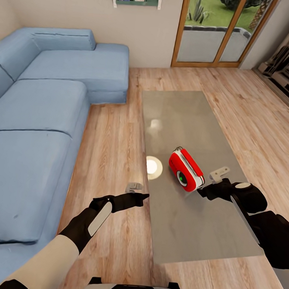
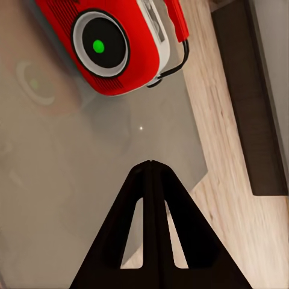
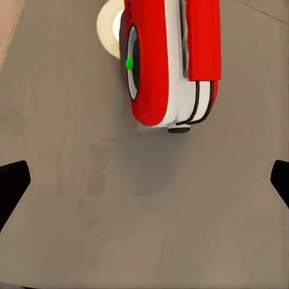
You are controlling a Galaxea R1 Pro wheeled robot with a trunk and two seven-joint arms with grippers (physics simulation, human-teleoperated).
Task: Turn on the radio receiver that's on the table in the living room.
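The red radio receiver (image 1: 186, 169) sits mid-tabletop (image 1: 181, 117), green dot lit on its dial (image 2: 100, 44), with the left end effector (image 2: 150, 163) pinched together nearby and the right end effector (image 1: 206, 191) spread wide just beside it.

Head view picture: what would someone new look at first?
Probably the small glossy red radio receiver with a white band, near the middle of the long grey-beige table, its round dark dial showing a green dot. Next, the big blue sectional sofa along the left, then the two black grippers, left and right, flanking the radio.
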